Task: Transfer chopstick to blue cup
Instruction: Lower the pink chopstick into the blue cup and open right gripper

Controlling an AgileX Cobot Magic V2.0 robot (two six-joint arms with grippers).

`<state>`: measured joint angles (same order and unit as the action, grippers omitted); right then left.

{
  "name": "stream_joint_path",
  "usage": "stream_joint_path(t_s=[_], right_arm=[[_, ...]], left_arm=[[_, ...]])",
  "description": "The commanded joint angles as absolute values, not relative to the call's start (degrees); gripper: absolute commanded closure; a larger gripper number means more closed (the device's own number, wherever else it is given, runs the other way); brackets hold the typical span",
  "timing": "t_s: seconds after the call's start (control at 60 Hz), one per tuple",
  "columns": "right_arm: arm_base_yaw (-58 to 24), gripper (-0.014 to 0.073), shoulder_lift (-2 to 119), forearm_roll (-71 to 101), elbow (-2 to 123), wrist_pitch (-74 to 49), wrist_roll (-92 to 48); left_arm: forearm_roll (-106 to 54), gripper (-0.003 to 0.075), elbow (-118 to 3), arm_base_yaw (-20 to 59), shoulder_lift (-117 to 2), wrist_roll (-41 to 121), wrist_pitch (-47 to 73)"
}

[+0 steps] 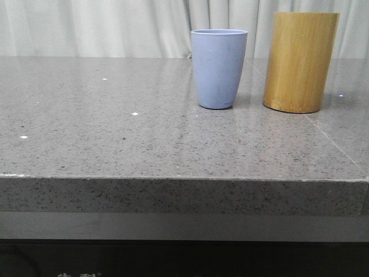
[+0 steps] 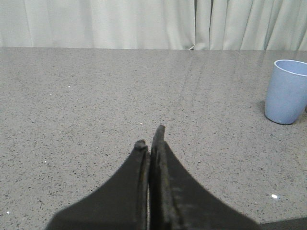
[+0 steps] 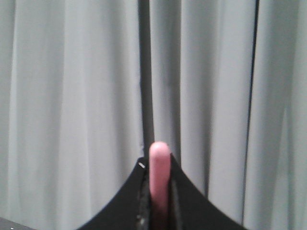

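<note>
The chopstick (image 3: pixel 159 177) sat clamped in the right gripper (image 3: pixel 158 191), its rounded tip facing the curtain (image 3: pixel 72 96). The blue cup (image 1: pixel 218 68) stood upright far right on the table (image 1: pixel 115 133), left of the bamboo cylinder (image 1: pixel 300 60). The left gripper (image 2: pixel 149 143) hung clenched, empty. The stick probably needed centring above the rim, then lowering before release.
</note>
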<state>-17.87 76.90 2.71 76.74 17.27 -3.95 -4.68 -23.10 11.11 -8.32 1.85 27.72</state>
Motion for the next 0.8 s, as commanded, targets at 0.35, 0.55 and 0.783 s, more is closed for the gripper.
stream_joint_path(t_s=[0.35, 0.55, 0.783], right_arm=[[-27.4, 0.0579, 87.7, 2.0, 80.2, 22.4, -4.2], [-27.4, 0.0578, 90.7, 2.0, 79.8, 18.8, -4.2], [-27.4, 0.0539, 91.4, 2.0, 71.9, 23.5, -4.2]], left_arm=[[-5.4, 0.0739, -24.6, 11.1, -9.0, 1.4, 22.9], [-5.4, 0.0739, -24.6, 11.1, -9.0, 1.4, 22.9], [-5.4, 0.0739, -24.6, 11.1, -9.0, 1.4, 22.9]])
